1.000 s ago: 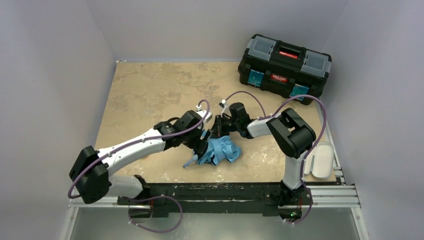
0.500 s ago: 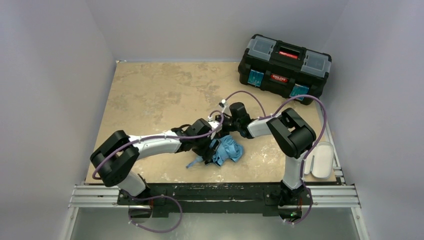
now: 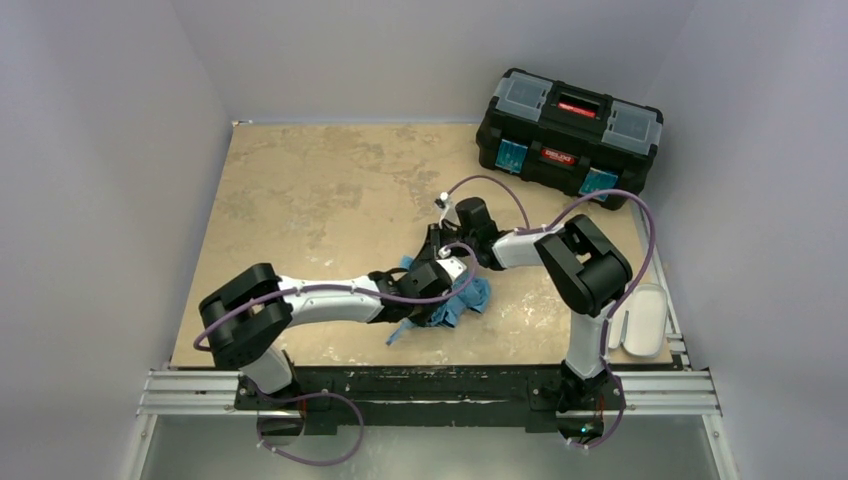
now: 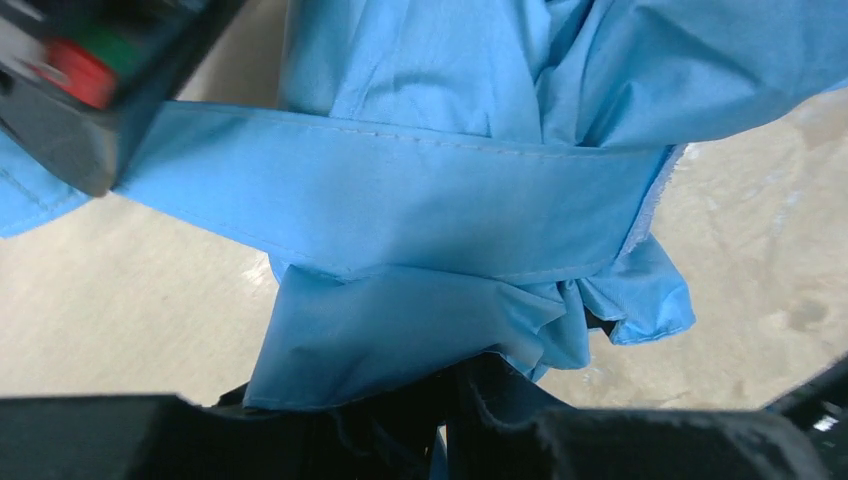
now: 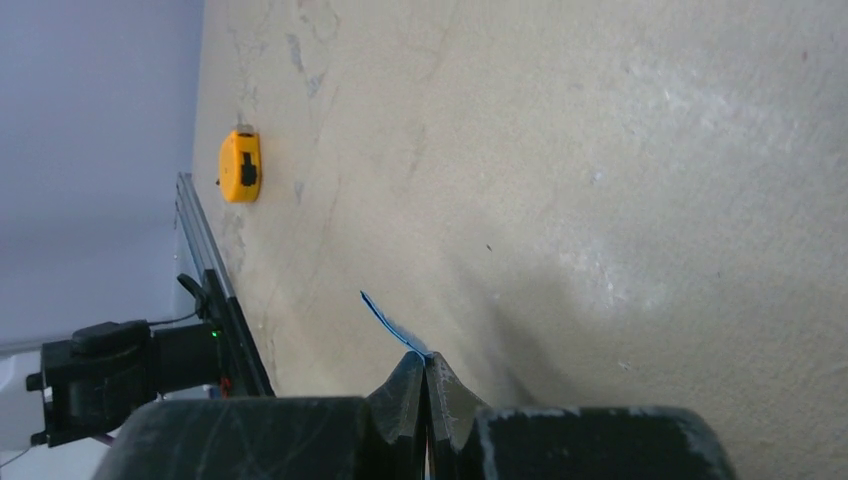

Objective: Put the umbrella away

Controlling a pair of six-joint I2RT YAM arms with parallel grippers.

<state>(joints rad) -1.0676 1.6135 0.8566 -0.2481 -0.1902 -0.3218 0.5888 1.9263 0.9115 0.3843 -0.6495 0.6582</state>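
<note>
The compact folding umbrella point(image 3: 472, 297), its fabric canopy light blue outside and black inside, lies crumpled in a loose bundle on the mottled beige surface point(image 3: 300, 190), toward the near edge and between the two arms. The left pincer point(image 4: 445, 430) is pressed into the bundle from the left, its jaws close together with blue and black folds bunched between them. A flat light-blue fabric band point(image 4: 400, 200) of the umbrella runs taut across the canopy toward the right pincer point(image 5: 424, 365), whose jaws are fully together on a thin blue edge of fabric. A black plastic toolbox with teal latches sits closed at the far right corner, well apart. A grey-beige oblong case point(image 3: 643, 320) lies by the right near edge. A small orange tape measure point(image 5: 240, 165) rests near the rail.
</note>
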